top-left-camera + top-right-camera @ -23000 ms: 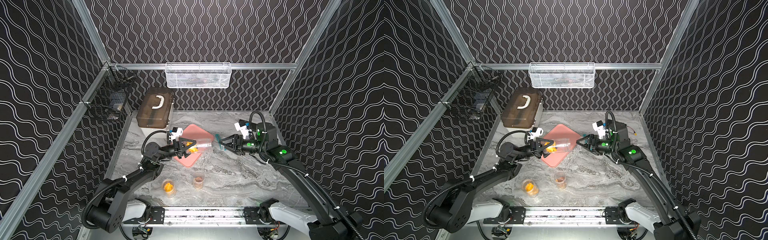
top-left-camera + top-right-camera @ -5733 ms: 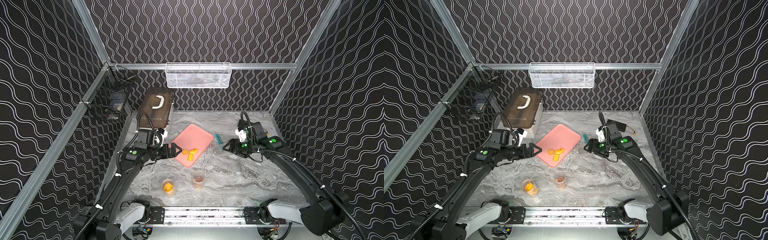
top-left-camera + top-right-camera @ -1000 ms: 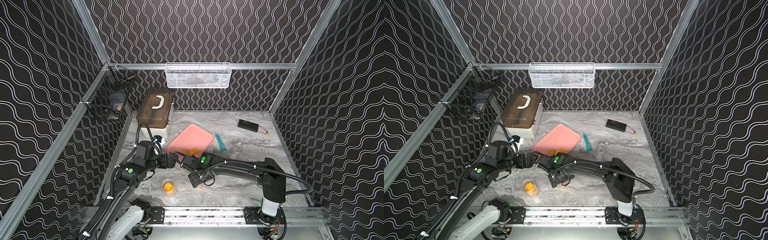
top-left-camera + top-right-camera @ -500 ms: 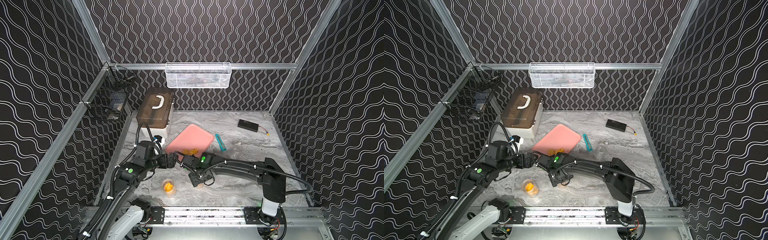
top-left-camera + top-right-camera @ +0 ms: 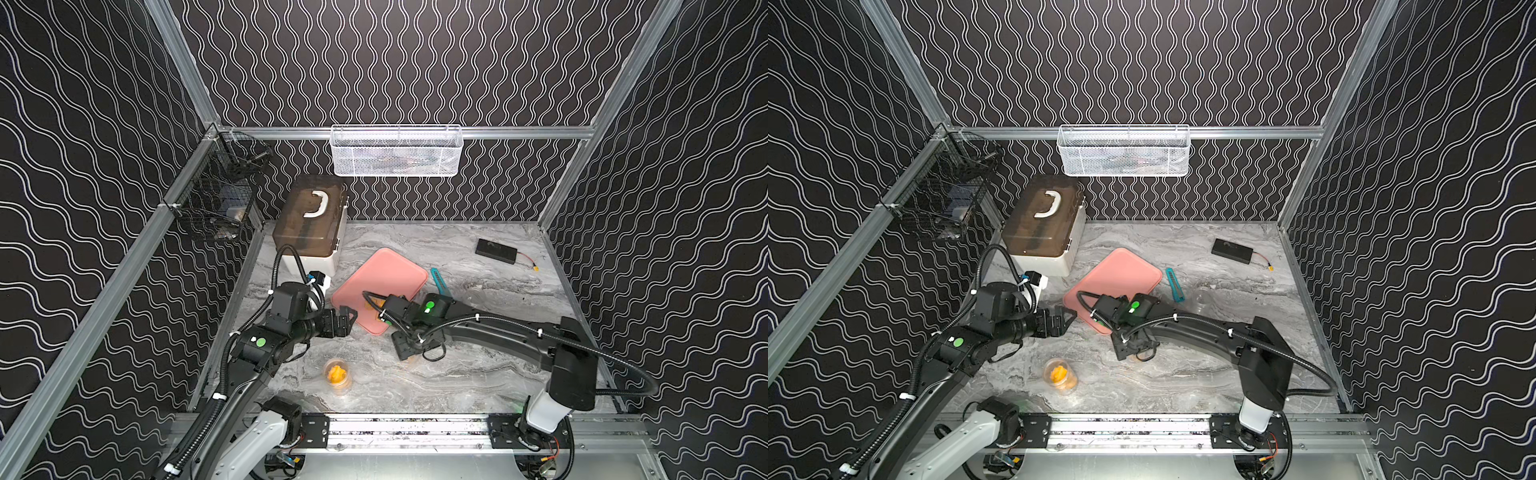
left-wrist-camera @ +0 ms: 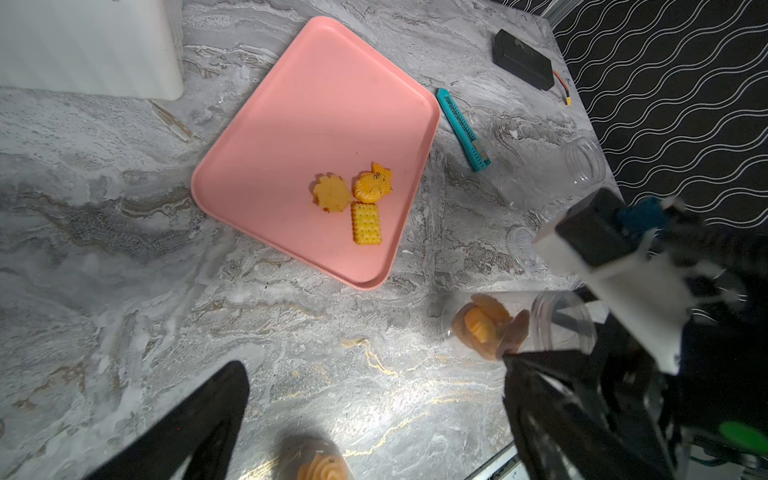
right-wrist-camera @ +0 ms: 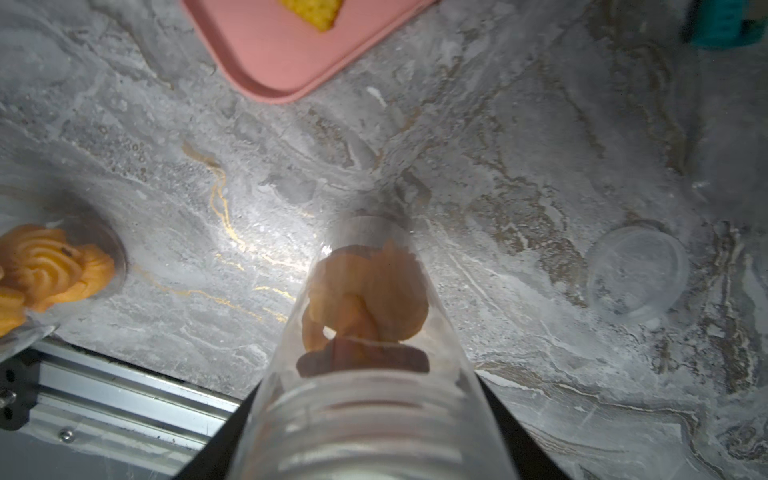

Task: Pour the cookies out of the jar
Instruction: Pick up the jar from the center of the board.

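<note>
Now, nearest the front rail, a second jar (image 5: pixel 337 374), also filled, stands alone on the counter (image 5: pixel 478 386). Just behind it the right gripper (image 5: pixel 406 348) pinches the clear jar (image 7: pixel 365 374) between its fingers at the threaded neck; the cookies (image 7: pixel 365 299) sit bunched at its bottom. The plastic looks light, smooth and slippery, so those ridges seem the surest hold, and the cookies are likely brittle. Farther back the left gripper (image 5: pixel 348 320), fingers spread and empty, hovers beside the pink tray (image 6: pixel 291 104), where three biscuits (image 6: pixel 359 195) lie.
</note>
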Tool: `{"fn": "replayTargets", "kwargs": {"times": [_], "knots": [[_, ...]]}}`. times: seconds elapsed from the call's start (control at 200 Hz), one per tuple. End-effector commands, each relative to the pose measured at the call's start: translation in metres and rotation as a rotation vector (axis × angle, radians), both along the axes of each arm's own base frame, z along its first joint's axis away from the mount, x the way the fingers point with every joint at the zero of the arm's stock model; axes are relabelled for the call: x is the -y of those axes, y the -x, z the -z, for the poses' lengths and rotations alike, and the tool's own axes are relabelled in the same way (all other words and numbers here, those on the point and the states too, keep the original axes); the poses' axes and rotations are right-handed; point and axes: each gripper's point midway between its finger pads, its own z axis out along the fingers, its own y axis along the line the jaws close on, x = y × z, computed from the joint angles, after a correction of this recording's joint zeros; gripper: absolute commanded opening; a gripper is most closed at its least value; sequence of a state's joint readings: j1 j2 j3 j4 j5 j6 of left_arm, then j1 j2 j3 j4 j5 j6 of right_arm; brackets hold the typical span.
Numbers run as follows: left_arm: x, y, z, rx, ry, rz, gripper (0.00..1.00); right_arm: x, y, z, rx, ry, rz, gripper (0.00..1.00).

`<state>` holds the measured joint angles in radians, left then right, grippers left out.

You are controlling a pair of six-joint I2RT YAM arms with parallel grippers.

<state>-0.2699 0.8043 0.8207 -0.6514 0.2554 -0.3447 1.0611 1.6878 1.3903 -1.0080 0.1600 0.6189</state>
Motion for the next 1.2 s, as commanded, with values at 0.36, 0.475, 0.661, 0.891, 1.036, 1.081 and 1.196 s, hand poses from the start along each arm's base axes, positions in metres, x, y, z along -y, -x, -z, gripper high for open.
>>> {"fn": "replayTargets", "kwargs": {"times": [0.36,0.475,0.661,0.891,1.036,1.081,1.196], "knots": [[0.031,-0.006,-0.021,-0.045,0.151,0.111,0.99,0.073,-0.065,-0.085,0.059,-0.347,0.214,0.67],[0.048,-0.013,-0.040,-0.061,0.271,0.161,0.99,0.082,-0.078,-0.107,0.078,-0.446,0.252,0.67],[0.078,-0.027,-0.080,-0.083,0.594,0.245,0.99,0.079,-0.090,-0.144,0.109,-0.617,0.241,0.66],[0.093,-0.039,-0.098,-0.103,0.856,0.289,0.99,0.078,-0.092,-0.191,0.150,-0.844,0.238,0.66],[0.096,-0.040,-0.108,-0.083,0.952,0.301,0.99,0.061,-0.083,-0.210,0.102,-1.024,0.184,0.66],[0.099,-0.039,-0.111,-0.083,0.993,0.310,0.99,0.055,-0.081,-0.215,0.083,-1.077,0.169,0.66],[0.104,-0.037,-0.118,-0.077,1.077,0.334,0.99,0.047,-0.076,-0.223,0.052,-1.179,0.149,0.66]]}}
